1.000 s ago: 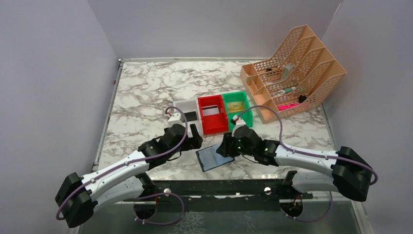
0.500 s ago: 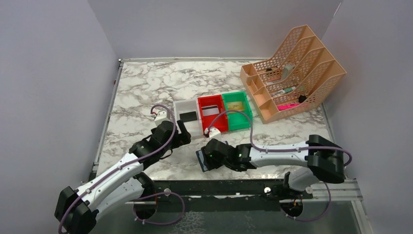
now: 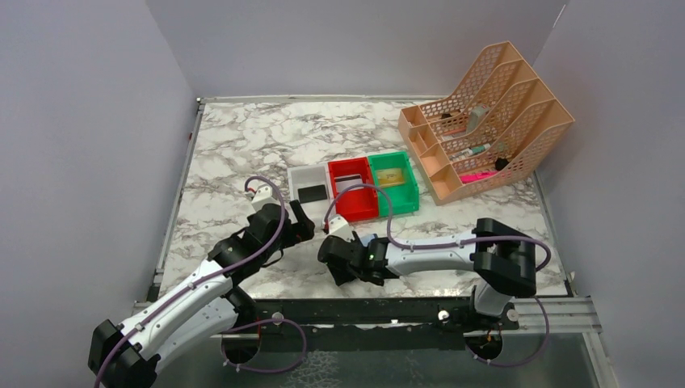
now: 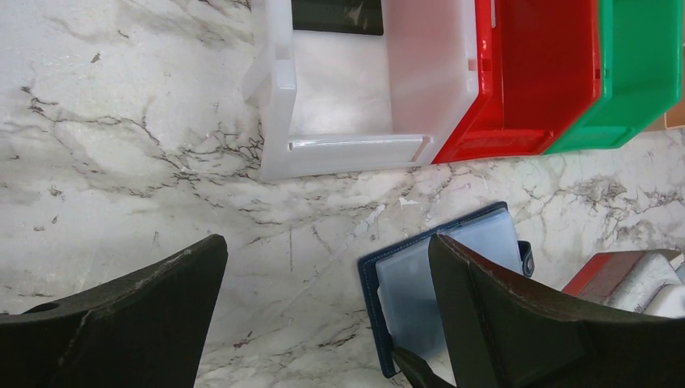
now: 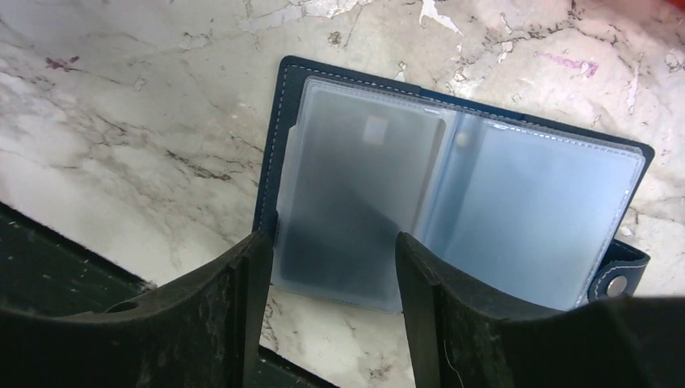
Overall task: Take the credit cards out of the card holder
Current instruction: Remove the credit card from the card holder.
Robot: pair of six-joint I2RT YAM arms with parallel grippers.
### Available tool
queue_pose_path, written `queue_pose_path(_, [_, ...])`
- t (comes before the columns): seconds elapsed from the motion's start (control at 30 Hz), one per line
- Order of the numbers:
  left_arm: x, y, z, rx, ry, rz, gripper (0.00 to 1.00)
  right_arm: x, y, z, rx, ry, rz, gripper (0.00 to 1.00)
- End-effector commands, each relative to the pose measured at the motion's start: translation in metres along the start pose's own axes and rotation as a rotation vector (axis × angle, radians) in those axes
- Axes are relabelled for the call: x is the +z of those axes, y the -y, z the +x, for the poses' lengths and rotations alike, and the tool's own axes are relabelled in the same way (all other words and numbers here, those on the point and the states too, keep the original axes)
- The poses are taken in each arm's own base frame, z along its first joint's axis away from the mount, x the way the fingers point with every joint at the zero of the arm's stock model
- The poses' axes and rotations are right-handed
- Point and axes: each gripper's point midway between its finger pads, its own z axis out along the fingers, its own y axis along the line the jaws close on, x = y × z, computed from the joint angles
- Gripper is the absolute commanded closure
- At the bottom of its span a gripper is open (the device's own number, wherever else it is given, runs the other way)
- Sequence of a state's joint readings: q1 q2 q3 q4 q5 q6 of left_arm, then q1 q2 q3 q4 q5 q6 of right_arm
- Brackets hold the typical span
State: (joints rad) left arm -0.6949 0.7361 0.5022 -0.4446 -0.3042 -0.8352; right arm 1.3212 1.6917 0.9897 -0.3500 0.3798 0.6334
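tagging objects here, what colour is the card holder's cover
Dark navy blue; the card holder shows best in the right wrist view.

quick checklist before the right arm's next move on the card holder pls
1. card holder open and flat on the table: ok
2. right gripper jaws open, straddling the near edge of the darker sleeve: ok
3. a card inside that sleeve: cannot tell, the frosted plastic shows only a dark shade
4. holder pinned against a pull: not ok, left gripper is open above the table beside it, holding nothing
5. cards already out sit in bins: ok, black card in white bin, pale card in red bin, gold card in green bin
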Motion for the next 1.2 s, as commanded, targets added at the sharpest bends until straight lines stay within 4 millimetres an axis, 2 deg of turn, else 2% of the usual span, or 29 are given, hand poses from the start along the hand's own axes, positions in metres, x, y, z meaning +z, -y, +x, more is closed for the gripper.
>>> queue_pose_path(0.0, [0.0,-0.004,0.0,-0.013,0.009,-0.009,0.01,0.005,0.013,0.005,-0.054,-0.024,0.098,0.37])
queue_pose_path(0.2, [0.001,-0.003,0.001,-0.01,0.004,-0.005,0.01,0.017,0.02,0.022,-0.04,-0.079,0.158,0.39])
queue_pose_path(0.23, [0.001,-0.002,0.001,-0.009,0.001,-0.004,0.01,0.018,0.022,0.024,-0.029,-0.082,0.165,0.42])
queue_pose_path(0.33, [0.001,-0.003,0.004,-0.012,-0.006,-0.002,0.01,0.017,0.02,0.026,0.013,-0.073,0.151,0.6])
queue_pose_path(0.4, [0.002,-0.002,0.005,-0.014,-0.012,0.003,0.01,0.016,0.021,0.024,0.038,-0.057,0.145,0.67])
queue_pose_path(0.63, [0.004,-0.001,0.01,-0.012,-0.034,0.013,0.01,0.013,0.027,0.019,0.102,-0.026,0.127,0.82])
queue_pose_path(0.8, [0.004,0.002,0.01,-0.011,-0.038,0.025,0.01,0.002,0.017,0.004,0.14,0.026,0.046,0.92])
queue_pose_path(0.97, [0.005,0.01,0.015,0.001,-0.068,0.062,0.01,-0.008,0.019,-0.01,0.186,0.078,0.012,0.94])
queue_pose_path(1.17, [0.005,0.039,0.024,0.036,-0.127,0.213,0.01,-0.014,0.031,-0.019,0.245,0.096,0.013,0.94])
